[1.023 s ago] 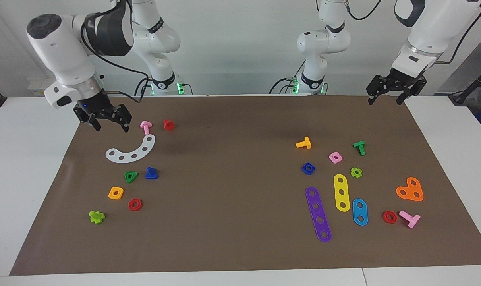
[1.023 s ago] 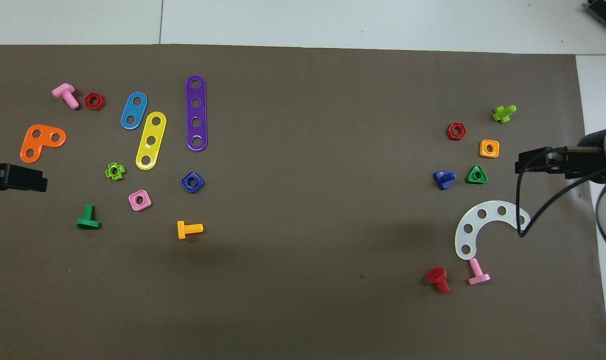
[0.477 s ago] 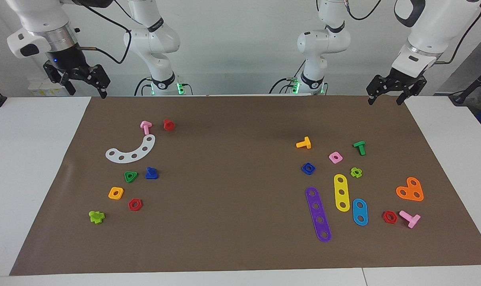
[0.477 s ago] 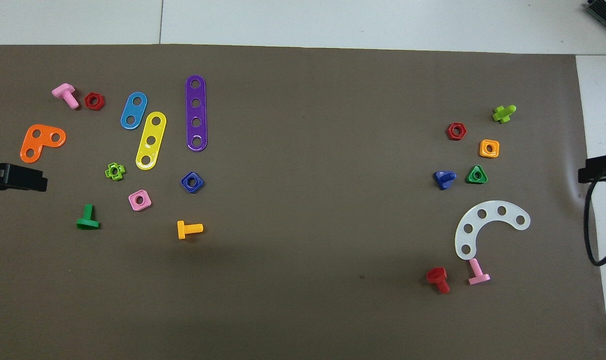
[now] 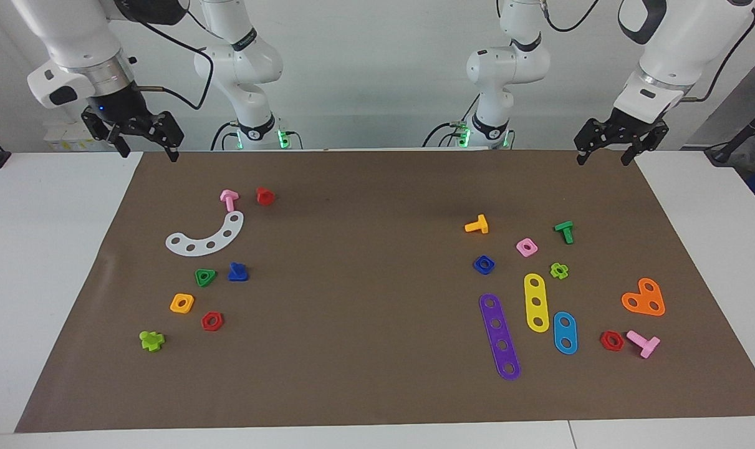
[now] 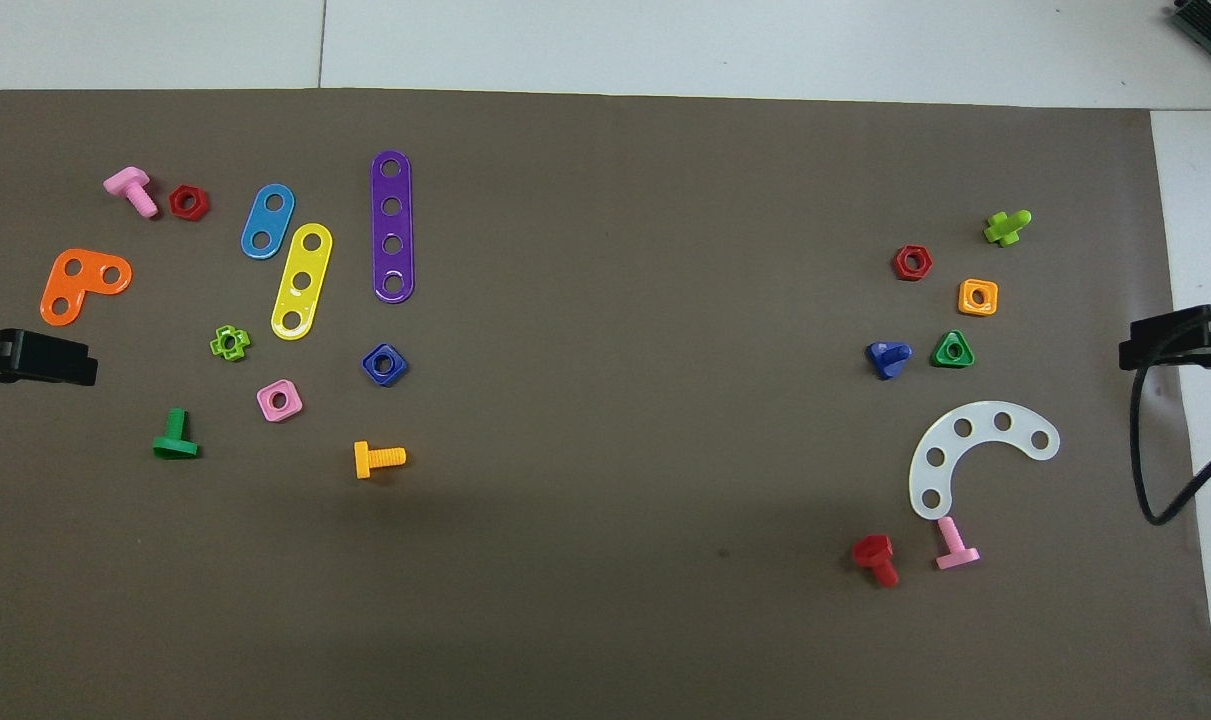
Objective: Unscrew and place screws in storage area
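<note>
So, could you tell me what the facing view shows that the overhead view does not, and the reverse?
Only the facing view shows both arms and whole grippers: the right gripper and the left gripper hang open and empty high above the brown mat's right and left sides.

Only the overhead view shows the plain top-down layout, with each gripper cut by the frame edge.

Both show the blue screw lying loose beside the green triangular nut, near the white curved plate.

A robotics lab: 2 white arms (image 5: 252, 56) are standing at a white table's (image 5: 47, 249) edge, brown mat (image 5: 365, 299) covering it, cables trailing.
</note>
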Controlling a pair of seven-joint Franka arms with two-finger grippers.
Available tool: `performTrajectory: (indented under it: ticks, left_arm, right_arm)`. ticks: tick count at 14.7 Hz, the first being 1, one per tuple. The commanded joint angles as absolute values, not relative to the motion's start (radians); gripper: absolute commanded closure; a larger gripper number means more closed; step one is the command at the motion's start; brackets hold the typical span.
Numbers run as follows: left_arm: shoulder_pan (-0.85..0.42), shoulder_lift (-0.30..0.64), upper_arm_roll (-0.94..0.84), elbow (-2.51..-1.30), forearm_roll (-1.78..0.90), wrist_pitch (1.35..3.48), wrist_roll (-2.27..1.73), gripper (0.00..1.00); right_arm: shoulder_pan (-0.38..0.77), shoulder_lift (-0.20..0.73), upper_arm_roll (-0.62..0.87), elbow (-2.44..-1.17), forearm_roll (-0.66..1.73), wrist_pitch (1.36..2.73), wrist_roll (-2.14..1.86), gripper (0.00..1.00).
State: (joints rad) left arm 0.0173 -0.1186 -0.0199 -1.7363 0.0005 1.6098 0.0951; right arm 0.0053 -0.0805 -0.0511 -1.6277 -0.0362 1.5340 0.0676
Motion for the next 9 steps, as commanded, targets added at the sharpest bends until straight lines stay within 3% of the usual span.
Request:
performTrajectory:
  ticks: [1, 9]
  left_arm:
    - [0.009, -0.153, -0.012, -1.776, -0.017, 1.612, 0.104, 0.0]
    - [0.015, -0.129, -0.012, -1.715, -0.006, 1.632, 0.104, 0.0]
  right_arm:
    - [0.026, -0.1, -0.043, -1.652, -0.023, 1.537, 0.106, 0.0]
    - [0.038, -0.101, -0.041, -1.654, -0.02, 1.531, 0.109, 0.0]
